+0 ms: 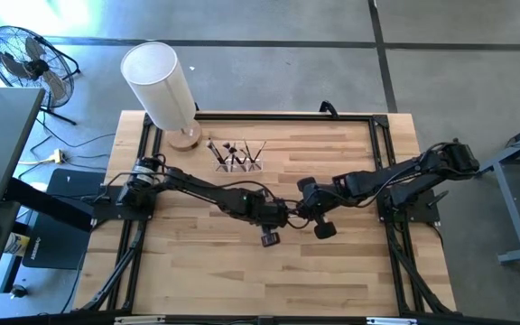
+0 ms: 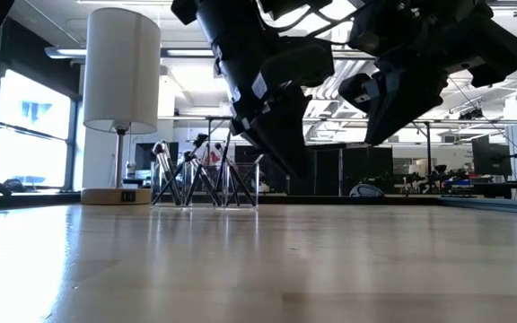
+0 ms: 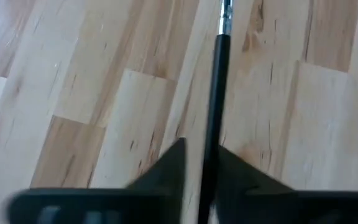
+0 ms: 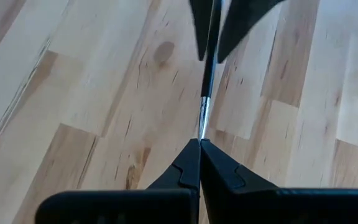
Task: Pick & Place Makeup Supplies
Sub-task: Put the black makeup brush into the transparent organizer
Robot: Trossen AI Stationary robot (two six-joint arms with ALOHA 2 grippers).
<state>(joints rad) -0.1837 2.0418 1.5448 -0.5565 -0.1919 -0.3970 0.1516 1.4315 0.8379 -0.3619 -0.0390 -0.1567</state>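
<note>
A thin makeup brush (image 3: pixel 216 81) with a dark handle and a silver ferrule (image 4: pixel 204 118) spans the gap between my two grippers over the table's middle. My left gripper (image 3: pixel 201 146) (image 1: pixel 283 217) is closing on its handle. My right gripper (image 4: pixel 199 144) (image 1: pixel 303 213) faces it, shut on the ferrule end; the bristles are hidden between its fingers. Several more brushes stand in the small clear holder (image 1: pixel 238 158) (image 2: pixel 206 175) near the far edge. My left gripper has the brush's dark handle (image 3: pixel 211 134) between its two fingers, coming from the table's left. The brush runs straight out along the fingers, clear of the table. My right gripper pinches the brush's ferrule end (image 4: pixel 202 134) between its two fingertips, coming from the table's right. The brush points straight out from the fingers toward the left gripper, and the wood below it is bare.
A tall white cylinder (image 1: pixel 159 86) (image 2: pixel 122 72) on a round wooden base (image 1: pixel 185 138) stands at the far left corner, next to the holder. A black frame (image 1: pixel 287 116) runs along the table's far edge and sides. Bare wood lies toward the near edge.
</note>
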